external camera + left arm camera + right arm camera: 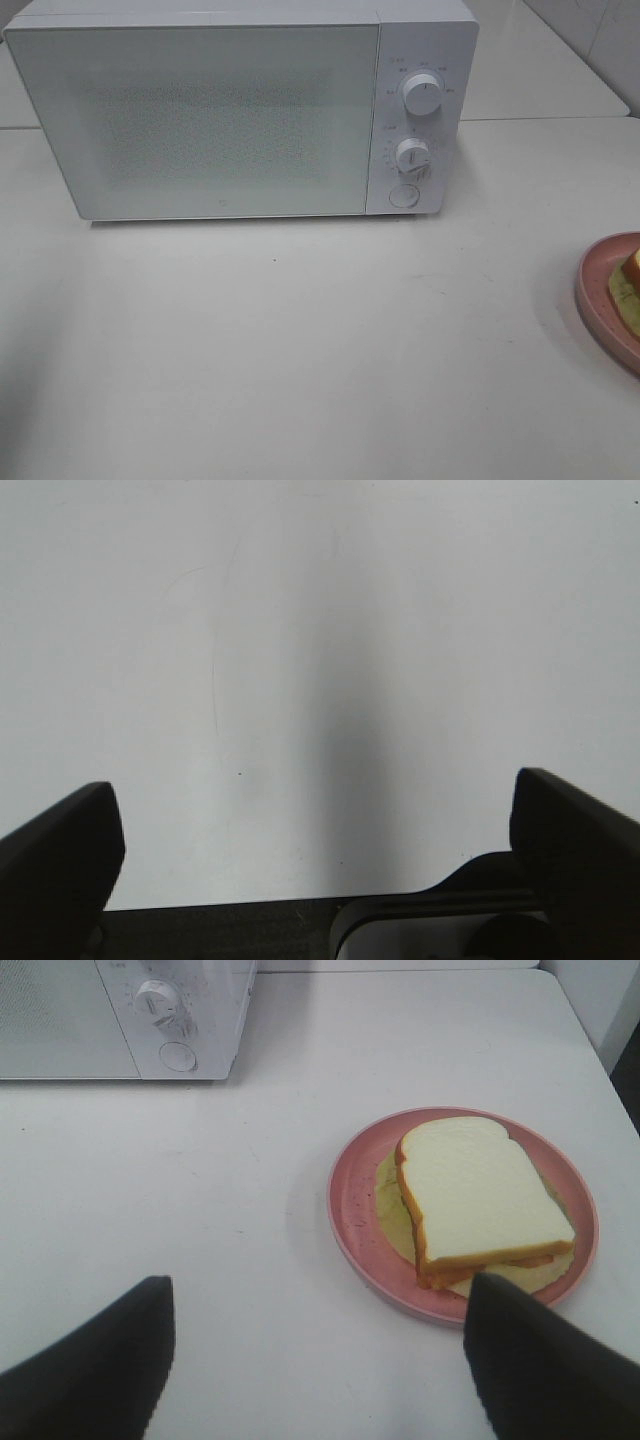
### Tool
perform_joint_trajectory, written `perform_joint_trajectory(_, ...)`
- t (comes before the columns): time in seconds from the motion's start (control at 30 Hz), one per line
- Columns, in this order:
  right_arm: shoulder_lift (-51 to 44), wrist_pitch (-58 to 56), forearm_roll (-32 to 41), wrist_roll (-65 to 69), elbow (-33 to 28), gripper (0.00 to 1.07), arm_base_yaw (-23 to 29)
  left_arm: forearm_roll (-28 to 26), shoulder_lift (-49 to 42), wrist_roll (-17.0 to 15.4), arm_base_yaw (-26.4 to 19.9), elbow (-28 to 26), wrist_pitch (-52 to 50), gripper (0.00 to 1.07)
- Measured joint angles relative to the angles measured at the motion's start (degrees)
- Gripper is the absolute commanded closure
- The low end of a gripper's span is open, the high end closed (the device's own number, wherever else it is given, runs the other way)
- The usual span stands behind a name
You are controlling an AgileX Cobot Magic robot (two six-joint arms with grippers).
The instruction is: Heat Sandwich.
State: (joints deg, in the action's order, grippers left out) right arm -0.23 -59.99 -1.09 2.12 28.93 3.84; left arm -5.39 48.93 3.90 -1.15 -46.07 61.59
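The sandwich (480, 1200), white bread with tan crust over pale green lettuce, lies on a round pink plate (355, 1210) on the white table. In the exterior high view only the plate's edge (600, 290) and a bit of the sandwich (630, 285) show at the right border. The white microwave (240, 110) stands at the back with its door shut. My right gripper (315, 1360) is open and empty, above the table short of the plate. My left gripper (315, 850) is open and empty over bare table. Neither gripper shows in the exterior high view.
The microwave has two knobs (422, 95) and a round button (403, 195) on its right panel, the lower knob and the button also in the right wrist view (178, 1055). The white table (300, 340) reaches from the microwave to the front. A second table surface (540, 70) lies behind at the right.
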Motion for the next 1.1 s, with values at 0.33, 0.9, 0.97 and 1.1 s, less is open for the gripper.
perform_joint_trajectory(0.33,0.0,0.0,0.0,0.0,0.0,0.31,0.0,1.3,-22.5,-0.1,0.0,11.9,-2.1,0.03)
perform_joint_trajectory(0.9,0.0,0.0,0.0,0.0,0.0,0.31,0.0,1.3,-42.2,-0.1,0.0,17.6,-2.1,0.03)
perform_joint_trajectory(0.97,0.0,0.0,0.0,0.0,0.0,0.31,0.0,1.3,-46.3,-0.1,0.0,17.6,-2.1,0.03)
perform_joint_trajectory(1.1,0.0,0.0,0.0,0.0,0.0,0.31,0.0,1.3,-48.9,-0.1,0.0,17.6,-2.1,0.03)
